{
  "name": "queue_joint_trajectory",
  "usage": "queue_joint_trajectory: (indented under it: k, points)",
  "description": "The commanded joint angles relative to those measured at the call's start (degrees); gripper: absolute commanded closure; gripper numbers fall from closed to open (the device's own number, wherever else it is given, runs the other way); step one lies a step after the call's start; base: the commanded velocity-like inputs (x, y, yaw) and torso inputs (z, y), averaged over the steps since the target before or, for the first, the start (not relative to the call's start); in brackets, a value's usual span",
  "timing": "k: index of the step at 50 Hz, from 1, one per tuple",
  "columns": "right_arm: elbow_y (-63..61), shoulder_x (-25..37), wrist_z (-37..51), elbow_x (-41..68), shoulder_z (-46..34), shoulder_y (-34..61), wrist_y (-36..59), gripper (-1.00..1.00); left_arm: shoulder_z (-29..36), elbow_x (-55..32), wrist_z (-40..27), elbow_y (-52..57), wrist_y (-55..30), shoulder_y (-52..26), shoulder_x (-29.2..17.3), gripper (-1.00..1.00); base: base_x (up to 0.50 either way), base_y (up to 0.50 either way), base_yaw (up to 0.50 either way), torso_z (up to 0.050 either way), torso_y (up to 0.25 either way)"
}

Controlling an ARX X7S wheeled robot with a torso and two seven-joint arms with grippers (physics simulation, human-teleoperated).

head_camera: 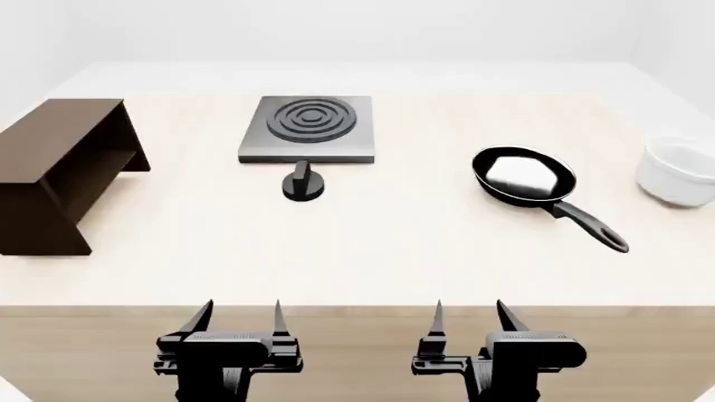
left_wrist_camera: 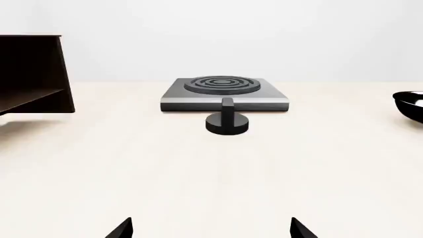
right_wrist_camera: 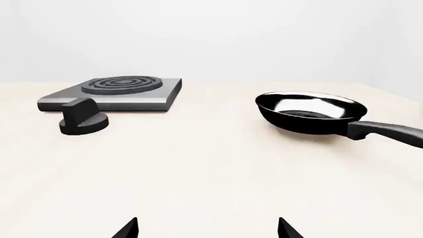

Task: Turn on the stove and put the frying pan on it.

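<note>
Left wrist: stove (left_wrist_camera: 225,93) mid-desk toward the far edge, knob (left_wrist_camera: 227,120) just before it, left gripper (left_wrist_camera: 210,229) spread empty.

Head: frying pan (head_camera: 523,178) nearer the right edge beside a white bowl (head_camera: 678,171); right gripper (head_camera: 467,322) open.

Right wrist: that long handle (right_wrist_camera: 387,133) could probably swing the pan if grabbed off-center.

My left wrist camera clipped the frying pan (left_wrist_camera: 409,104) and shelf (left_wrist_camera: 33,74), right wrist cropped pan handle (right_wrist_camera: 387,133), head view cut off the white bowl (head_camera: 679,172).

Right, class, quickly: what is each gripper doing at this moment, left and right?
Left gripper: open, holding nothing, at the near table edge.
Right gripper: open, holding nothing, at the near table edge.
</note>
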Motion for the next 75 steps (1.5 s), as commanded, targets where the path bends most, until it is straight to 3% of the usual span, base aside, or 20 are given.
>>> queue_joint_trajectory:
  k: [1, 14, 20, 21, 23, 24, 40, 75]
  points:
    - [-0.7, 0.9, 1.0, 1.2, -0.9, -1.1, -2.3, -1.0, 1.3, -0.6, -0.6, 0.3, 1.4, 0.9, -1.1, -1.0, 0.0, 0.0, 0.0, 0.0, 0.0]
    - [0.7, 3.0, 3.5, 3.5, -3.3, -0.8, -2.8, -1.0, 2.7, -2.6, -3.9, 0.3, -1.7, -0.4, -2.7, -1.0, 0.0, 0.0, 0.0, 0.0, 0.0]
    - [-4.3, 3.8, 4.7, 7.1, -2.0, 0.3, 7.0, -1.0, 2.7, -1.4, -7.1, 2.3, -4.3, -2.0, -3.4, -1.0, 0.0, 0.0, 0.0, 0.0, 0.0]
    - [-5.2, 4.1, 5.8, 5.6, -2.4, 0.3, 7.4, -1.0, 2.6, -1.9, -7.1, 3.3, -6.1, -2.1, -3.5, -1.0, 0.0, 0.0, 0.0, 0.0, 0.0]
    - [-22.4, 7.0, 8.4, 8.3, 1.0, 2.5, 24.6, -1.0, 0.7, -6.2, -6.2, 20.5, -23.3, -5.6, -5.9, -1.0, 0.0, 0.0, 0.0, 0.0, 0.0]
    - [-28.7, 7.0, 8.5, 8.3, 0.9, 2.5, 24.9, -1.0, 0.8, -6.2, -6.3, 22.2, -25.1, -5.6, -6.0, -1.0, 0.0, 0.0, 0.0, 0.0, 0.0]
    - [-28.1, 7.0, 8.2, 12.2, 2.3, 1.6, 22.5, -1.0, 1.5, -7.0, -7.5, 21.7, -24.3, -5.2, -6.9, -1.0, 0.02, 0.0, 0.0, 0.0, 0.0]
    - [-28.6, 8.8, 9.2, 14.7, 1.6, 0.7, 19.9, -1.0, 2.7, -8.4, -9.2, 21.2, -23.0, -5.0, -8.6, -1.0, 0.49, 0.0, 0.0, 0.0, 0.0]
